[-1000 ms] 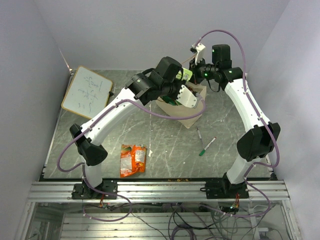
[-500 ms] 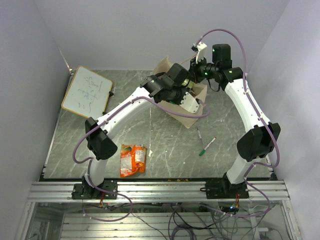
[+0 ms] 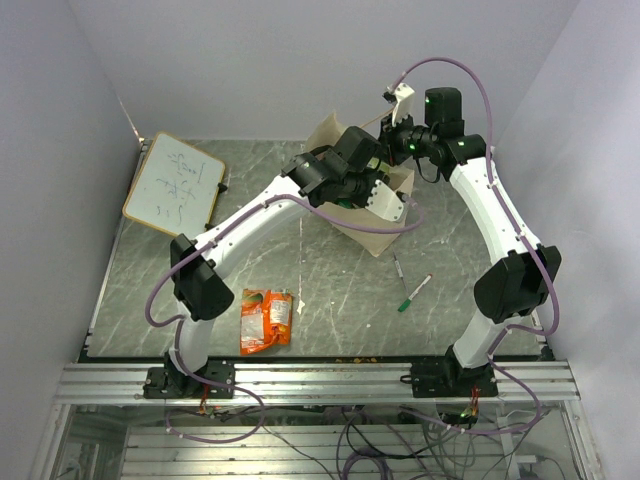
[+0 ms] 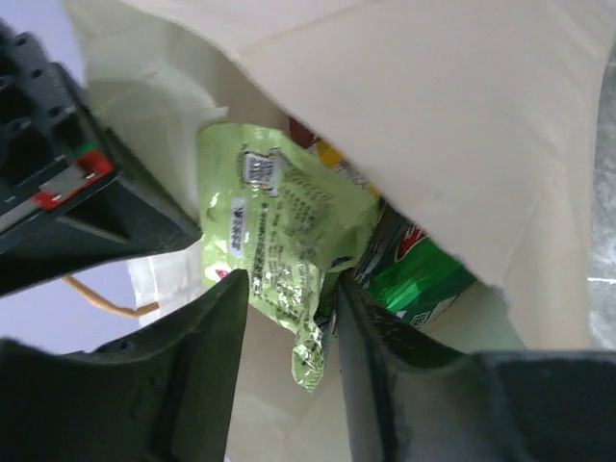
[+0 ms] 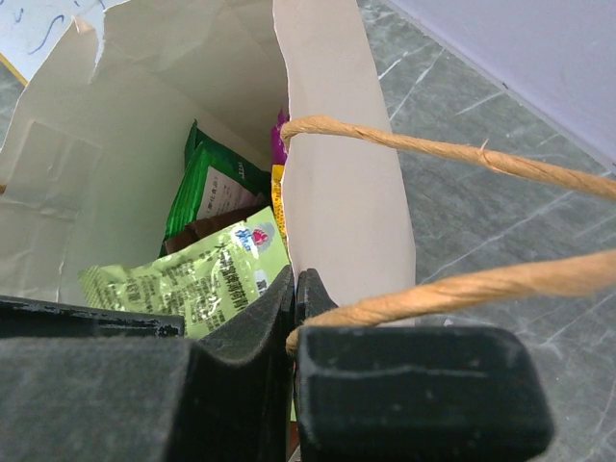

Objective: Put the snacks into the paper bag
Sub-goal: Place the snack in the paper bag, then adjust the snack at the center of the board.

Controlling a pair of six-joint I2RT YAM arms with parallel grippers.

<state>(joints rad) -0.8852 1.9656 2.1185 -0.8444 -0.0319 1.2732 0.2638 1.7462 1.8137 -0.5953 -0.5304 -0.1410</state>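
The paper bag (image 3: 374, 236) stands at mid-back of the table with its mouth open. My right gripper (image 3: 393, 150) is shut on the bag's wall (image 5: 337, 144) at the rim, beside a twisted handle (image 5: 433, 152). My left gripper (image 3: 370, 195) is at the bag's mouth, open (image 4: 289, 281). A small pale green packet (image 4: 279, 231) lies inside, its lower end loose between my fingers (image 4: 197, 375); it also shows in the right wrist view (image 5: 192, 279). Below it lie a large green bag (image 4: 423, 269), a brown bag (image 5: 217, 227) and a purple pouch (image 5: 280, 125). An orange bag (image 3: 265, 320) lies on the table at the front left.
A wood-framed whiteboard (image 3: 175, 183) lies at the back left. Two marker pens (image 3: 415, 292) (image 3: 399, 270) lie right of centre, in front of the bag. The left arm stretches diagonally across the table to the bag.
The left arm has stretched further toward the bag, bringing its gripper into the mouth. The right gripper has kept its hold on the rim.
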